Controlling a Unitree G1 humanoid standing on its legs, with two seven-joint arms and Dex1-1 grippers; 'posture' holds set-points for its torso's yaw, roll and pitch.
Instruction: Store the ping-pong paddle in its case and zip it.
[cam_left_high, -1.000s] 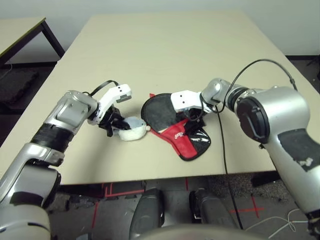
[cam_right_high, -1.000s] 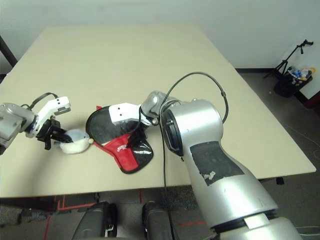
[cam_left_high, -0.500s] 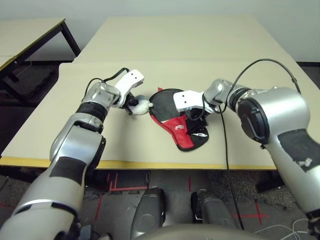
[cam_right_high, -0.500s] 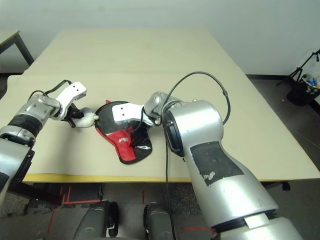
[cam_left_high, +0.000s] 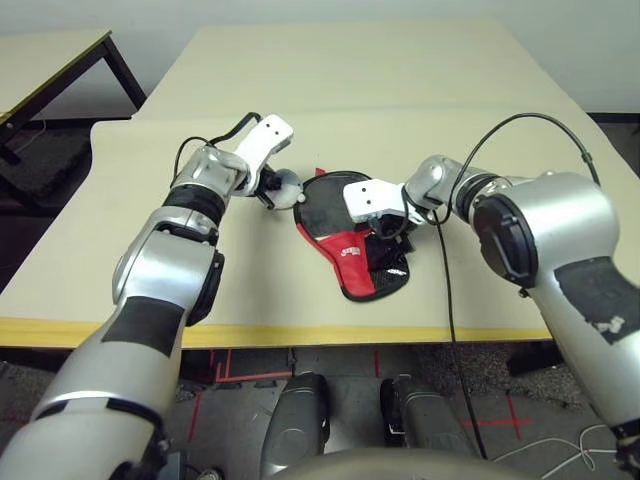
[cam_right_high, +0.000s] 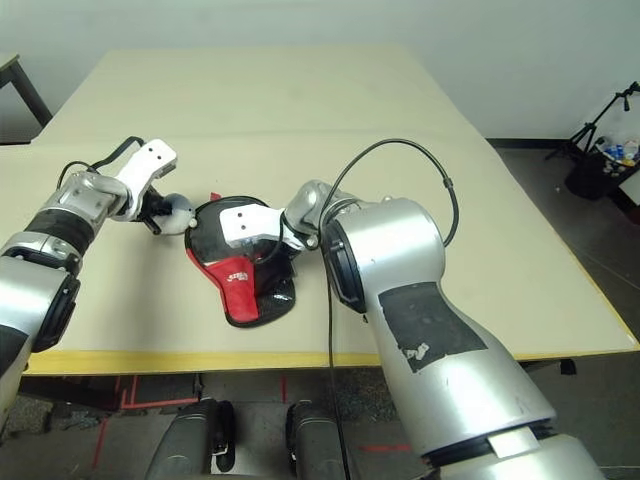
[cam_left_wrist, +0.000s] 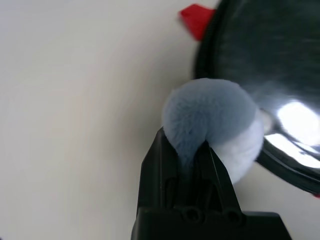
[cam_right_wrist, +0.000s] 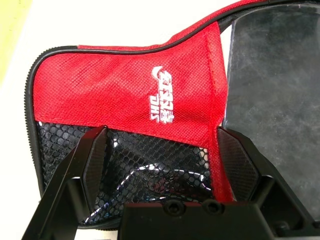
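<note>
The case (cam_left_high: 352, 262) lies flat near the table's middle, red panel (cam_right_wrist: 150, 80) with white lettering and mesh pocket (cam_right_wrist: 150, 175) facing up. A smooth black round face (cam_left_high: 325, 205), likely the ping-pong paddle (cam_right_wrist: 272, 70), shows at its open far end; no handle is visible. My right gripper (cam_right_wrist: 162, 137) hovers open just over the case, its fingers (cam_right_wrist: 92, 150) straddling the pocket and the panel's edge. My left gripper (cam_left_wrist: 187, 145) is shut on a fluffy grey-white ball (cam_left_wrist: 210, 115), which rests against the round rim's left side (cam_left_high: 285, 185).
A black cable (cam_left_high: 520, 125) loops above my right forearm. The table's front edge (cam_left_high: 300, 335) runs close below the case. A second table (cam_left_high: 50, 50) stands at the far left. Bare tabletop (cam_left_high: 330, 90) stretches beyond the case.
The head view has shifted. My left gripper, still shut on the ball, has moved a little farther along the round rim. The right gripper stays open over the case.
</note>
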